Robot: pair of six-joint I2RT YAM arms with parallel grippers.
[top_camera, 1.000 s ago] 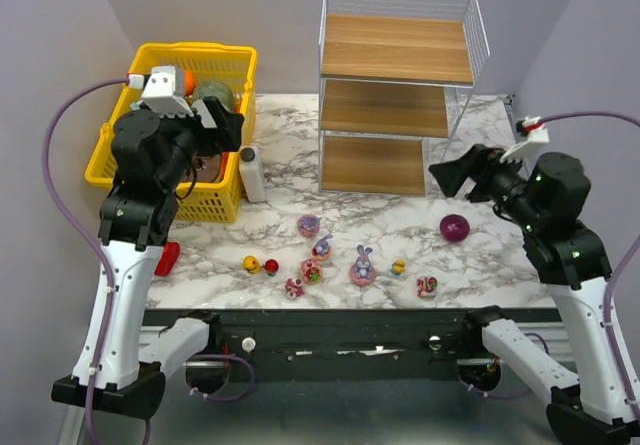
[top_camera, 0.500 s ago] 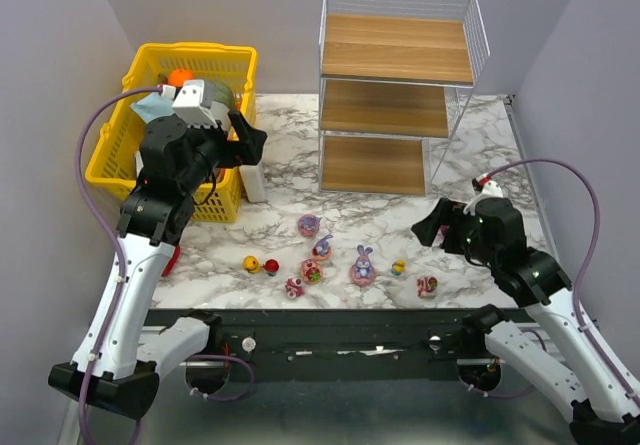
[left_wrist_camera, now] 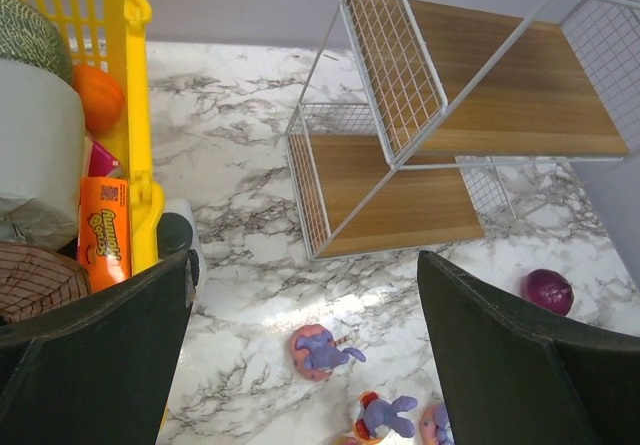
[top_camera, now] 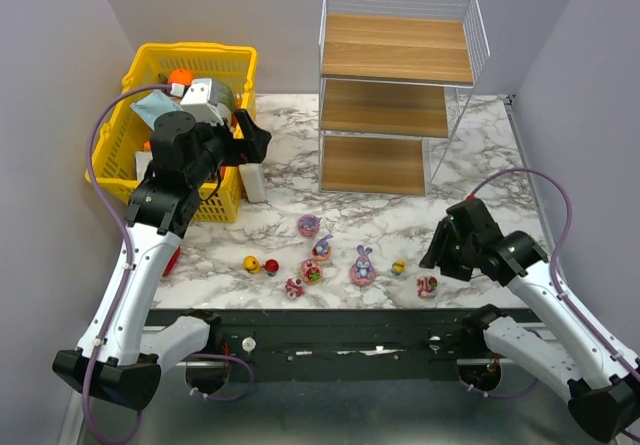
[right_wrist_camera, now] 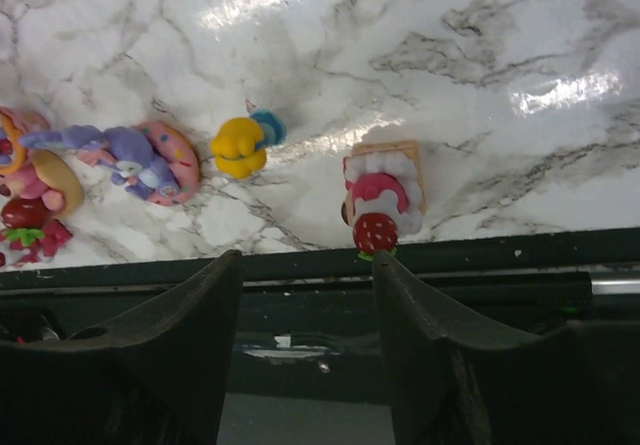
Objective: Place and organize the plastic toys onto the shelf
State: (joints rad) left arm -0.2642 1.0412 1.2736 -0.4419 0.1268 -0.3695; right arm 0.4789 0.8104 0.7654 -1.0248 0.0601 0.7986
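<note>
Now my right gripper (right_wrist_camera: 305, 265), jaws spread empty, has dropped over pink-red strawberry-topped plastic toy (right_wrist_camera: 380, 200) at one o'clock; first pick near.

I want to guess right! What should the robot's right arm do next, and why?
Probably nudge the right end effector sideways: it's open, but the strawberry cake toy lines up with one finger, not the gap.

White-and-brown shelf (top_camera: 395, 107), yellow basket (top_camera: 190, 53), seemingly purple ball (left_wrist_camera: 548, 291).
</note>
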